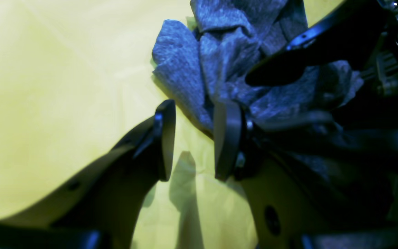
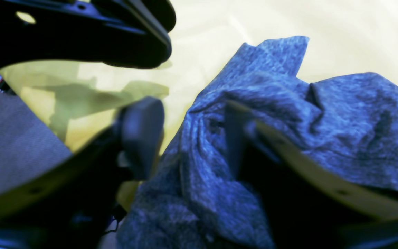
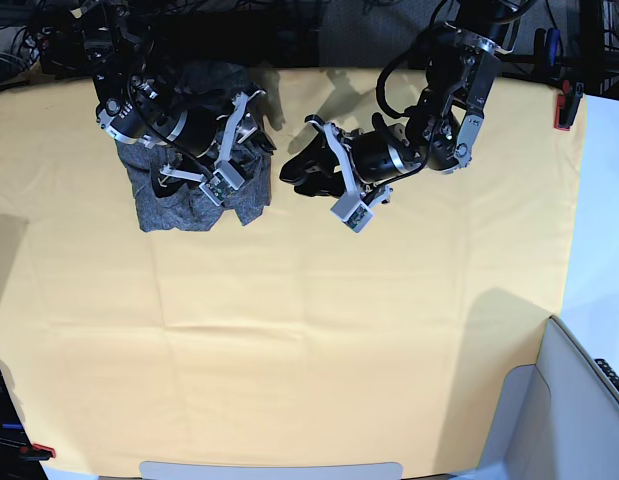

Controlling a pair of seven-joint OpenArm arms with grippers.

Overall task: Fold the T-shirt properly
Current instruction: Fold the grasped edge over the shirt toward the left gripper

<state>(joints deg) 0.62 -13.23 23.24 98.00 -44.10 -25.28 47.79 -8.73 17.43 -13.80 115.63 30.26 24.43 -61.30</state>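
The T-shirt is a crumpled charcoal-grey heap at the back left of the yellow tablecloth. My right gripper hovers over the heap. In the right wrist view its fingers stand apart, open, with grey folds of the T-shirt lying between and around them. My left gripper sits just right of the heap. It is open, with only yellow cloth between its pads, and the T-shirt bunches just beyond its fingertips. A black finger of the other gripper crosses the top right.
A red clamp holds the cloth at the right edge and another at the front left corner. A pale grey bin-like object stands at the front right. Cables and arm bases line the back edge.
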